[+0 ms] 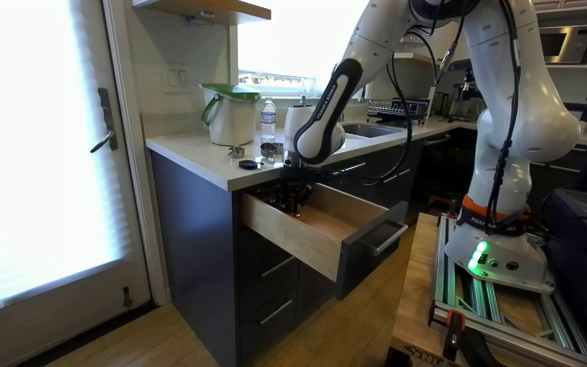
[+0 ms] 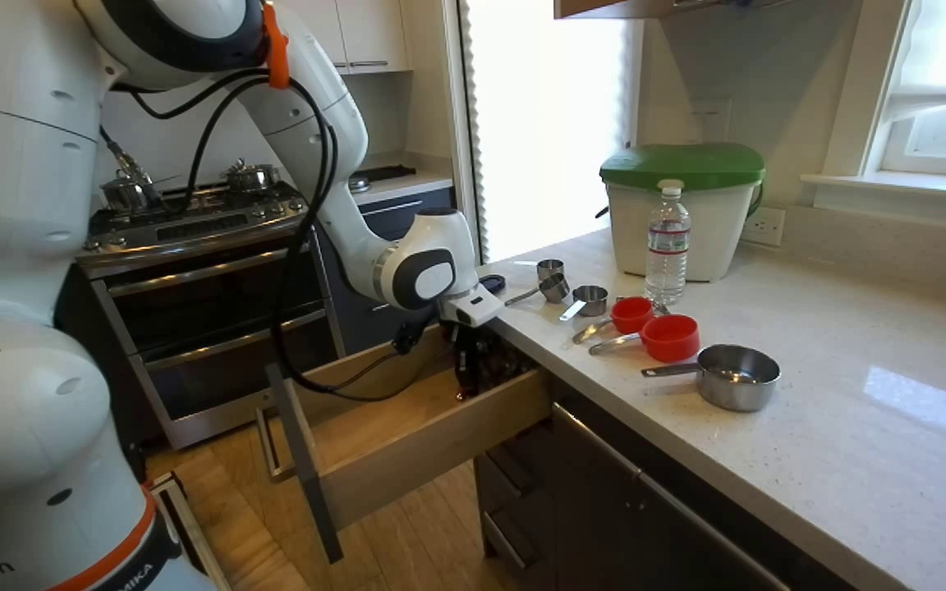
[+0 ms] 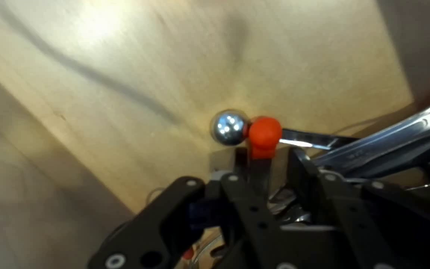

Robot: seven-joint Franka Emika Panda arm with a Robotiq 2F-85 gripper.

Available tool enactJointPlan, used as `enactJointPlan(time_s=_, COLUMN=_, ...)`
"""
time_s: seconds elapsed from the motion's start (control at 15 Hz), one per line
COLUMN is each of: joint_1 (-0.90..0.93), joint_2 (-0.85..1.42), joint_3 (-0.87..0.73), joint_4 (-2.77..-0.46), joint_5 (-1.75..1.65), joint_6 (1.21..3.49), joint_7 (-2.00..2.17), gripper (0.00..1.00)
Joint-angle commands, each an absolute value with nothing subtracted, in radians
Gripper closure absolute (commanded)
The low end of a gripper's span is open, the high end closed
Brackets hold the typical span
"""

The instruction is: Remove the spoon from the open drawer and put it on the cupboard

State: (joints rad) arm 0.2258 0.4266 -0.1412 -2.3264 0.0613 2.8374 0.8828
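Observation:
The open drawer (image 1: 293, 244) is pulled out below the white countertop of the dark grey cupboard (image 1: 191, 244); both exterior views show it (image 2: 432, 451). My gripper (image 2: 465, 382) points down into it near the cupboard end. In the wrist view my gripper (image 3: 268, 158) is open, with an orange-tipped, dark-stemmed thing (image 3: 264, 133) between its fingers; a gap shows on the stem's right. A shiny round silver end (image 3: 230, 127) lies beside the orange tip on the drawer floor. I cannot tell which piece is the spoon. Several metal utensils are partly hidden by my fingers.
The countertop (image 2: 834, 443) edge is close beside my wrist. On it stand a green-lidded bucket (image 2: 678, 222), a water bottle (image 2: 668, 254), steel measuring cups (image 2: 590, 300), red cups (image 2: 670, 337) and a larger steel cup (image 2: 738, 377). A red-and-metal utensil (image 3: 386, 138) lies right in the drawer.

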Motion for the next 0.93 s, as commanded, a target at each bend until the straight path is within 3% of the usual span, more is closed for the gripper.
enactJointPlan(time_s=0.0, joint_1=0.232, joint_2=0.465, joint_3=-0.136, joint_4=-2.316, joint_5=0.073, joint_6=2.831, joint_7=0.900, gripper=0.47)
enactJointPlan(time_s=0.13, joint_1=0.226, joint_2=0.464, joint_3=-0.135, joint_4=-2.319, joint_5=0.072, joint_6=2.835, joint_7=0.891, gripper=0.40)
enactJointPlan(time_s=0.27, joint_1=0.226, joint_2=0.462, joint_3=-0.138, joint_4=-2.320, joint_5=0.069, joint_6=2.836, joint_7=0.889, gripper=0.45)
enactJointPlan(time_s=0.4, joint_1=0.223, joint_2=0.462, joint_3=-0.136, joint_4=-2.320, joint_5=0.070, joint_6=2.836, joint_7=0.885, gripper=0.55)
enactJointPlan(time_s=0.53, joint_1=0.224, joint_2=0.463, joint_3=-0.136, joint_4=-2.318, joint_5=0.069, joint_6=2.836, joint_7=0.884, gripper=0.74)
enactJointPlan(time_s=0.87, joint_1=0.231, joint_2=0.456, joint_3=-0.141, joint_4=-2.316, joint_5=0.060, joint_6=2.833, joint_7=0.888, gripper=0.99)
